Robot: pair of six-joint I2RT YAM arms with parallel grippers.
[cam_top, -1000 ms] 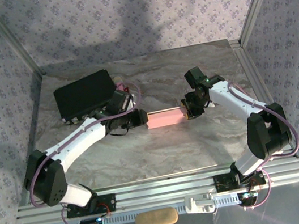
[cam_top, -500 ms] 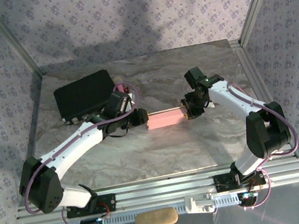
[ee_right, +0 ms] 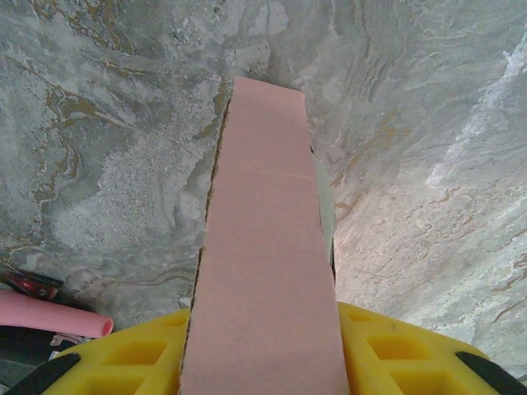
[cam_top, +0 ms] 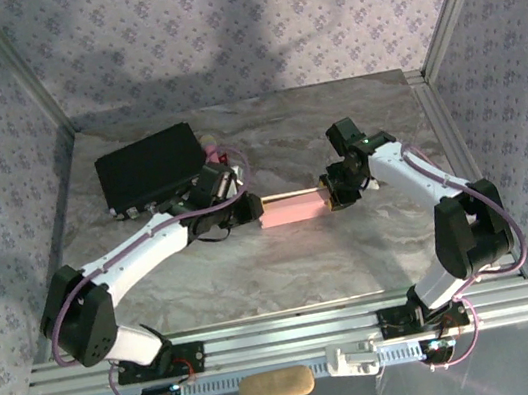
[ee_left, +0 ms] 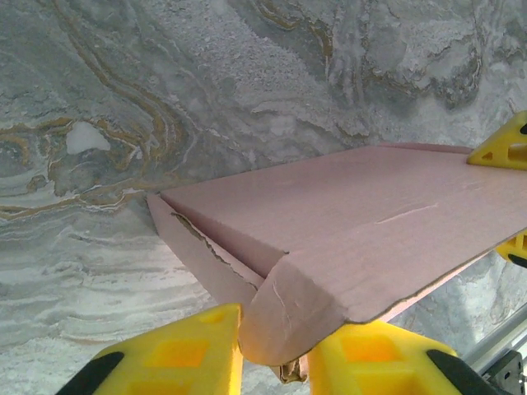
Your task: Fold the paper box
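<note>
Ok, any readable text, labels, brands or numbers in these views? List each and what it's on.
No readable text in any view.
paper box: plain pink, no print on the faces that show.
black case: no legible label; anything along its near edge is too small to read.
wallpaper: floral pattern, no words.

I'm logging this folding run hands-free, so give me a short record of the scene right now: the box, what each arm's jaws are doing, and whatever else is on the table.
Item: paper box, pale pink, long and shallow, lying crosswise mid-table
Left jaws: closed on the box's left end, at a creased corner
Right jaws: closed on the box's right end
Surface: marble-patterned table
Other object: black case, far left, apart from the box
</note>
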